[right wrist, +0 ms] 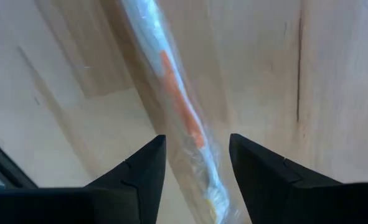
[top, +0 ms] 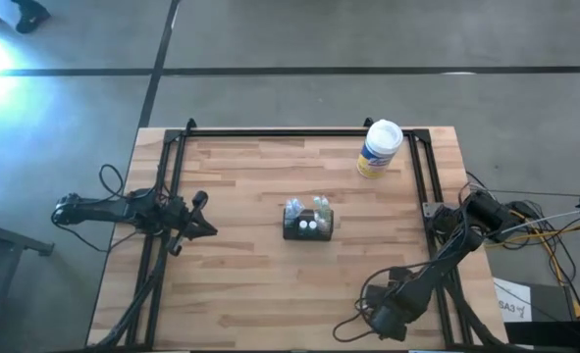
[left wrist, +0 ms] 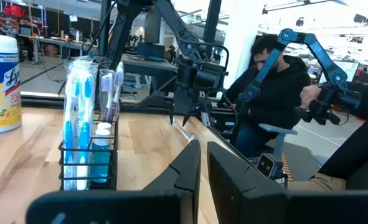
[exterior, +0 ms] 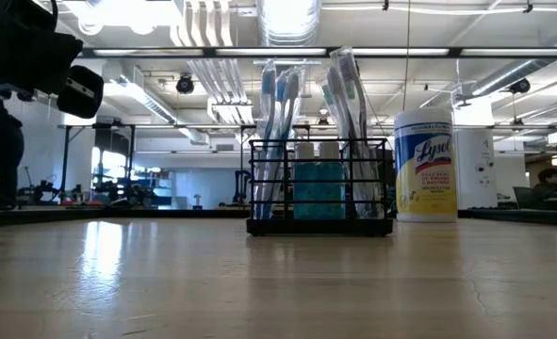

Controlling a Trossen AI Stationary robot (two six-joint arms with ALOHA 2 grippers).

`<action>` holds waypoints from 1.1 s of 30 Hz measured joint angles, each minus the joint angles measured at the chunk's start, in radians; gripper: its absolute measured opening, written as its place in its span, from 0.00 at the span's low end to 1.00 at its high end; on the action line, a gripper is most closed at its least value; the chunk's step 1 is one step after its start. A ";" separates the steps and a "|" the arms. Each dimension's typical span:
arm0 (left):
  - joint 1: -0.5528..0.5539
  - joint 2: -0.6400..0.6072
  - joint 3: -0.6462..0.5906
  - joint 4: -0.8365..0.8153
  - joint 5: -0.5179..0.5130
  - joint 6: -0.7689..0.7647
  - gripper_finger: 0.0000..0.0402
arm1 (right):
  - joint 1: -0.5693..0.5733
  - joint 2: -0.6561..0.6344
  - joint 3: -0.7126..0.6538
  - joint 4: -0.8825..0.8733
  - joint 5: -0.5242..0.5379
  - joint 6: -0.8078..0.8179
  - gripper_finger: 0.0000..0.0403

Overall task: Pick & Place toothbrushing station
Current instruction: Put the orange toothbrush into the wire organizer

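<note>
The toothbrushing station [top: 309,226], a small black wire holder, stands upright on its base at the middle of the wooden table. Several wrapped toothbrushes and two blue bottles stand in it [exterior: 320,188] [left wrist: 87,155]. My right gripper [right wrist: 196,162] hangs open near the table's near right corner [top: 383,316], pointing down. Its fingers stand on either side of a wrapped orange toothbrush [right wrist: 182,124] that lies flat on the wood. My left gripper [left wrist: 203,168] waits at the table's left [top: 203,218], level, shut and with nothing in it.
A white canister with a yellow label [top: 378,149] [exterior: 426,165] stands at the far right. Black frame rails [top: 290,132] run along the table's far, left and right edges. Cables [top: 535,230] lie off the right side. A person [left wrist: 277,93] sits beyond the table.
</note>
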State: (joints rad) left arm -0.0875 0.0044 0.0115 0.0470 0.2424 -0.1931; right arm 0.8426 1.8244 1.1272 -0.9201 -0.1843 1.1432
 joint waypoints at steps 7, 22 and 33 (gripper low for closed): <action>0.000 0.001 0.000 -0.001 0.000 -0.001 0.08 | -0.011 0.001 -0.067 0.095 -0.006 -0.025 0.38; 0.000 0.001 0.000 -0.002 0.000 -0.048 0.08 | -0.038 0.002 -0.024 0.012 0.080 -0.156 0.05; 0.000 0.003 0.000 0.007 0.002 -0.161 0.08 | -0.053 0.001 0.310 -0.469 0.366 -0.262 0.02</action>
State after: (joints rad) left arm -0.0872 0.0079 0.0112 0.0543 0.2448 -0.3542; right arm 0.7896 1.8256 1.4373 -1.3891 0.1822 0.8816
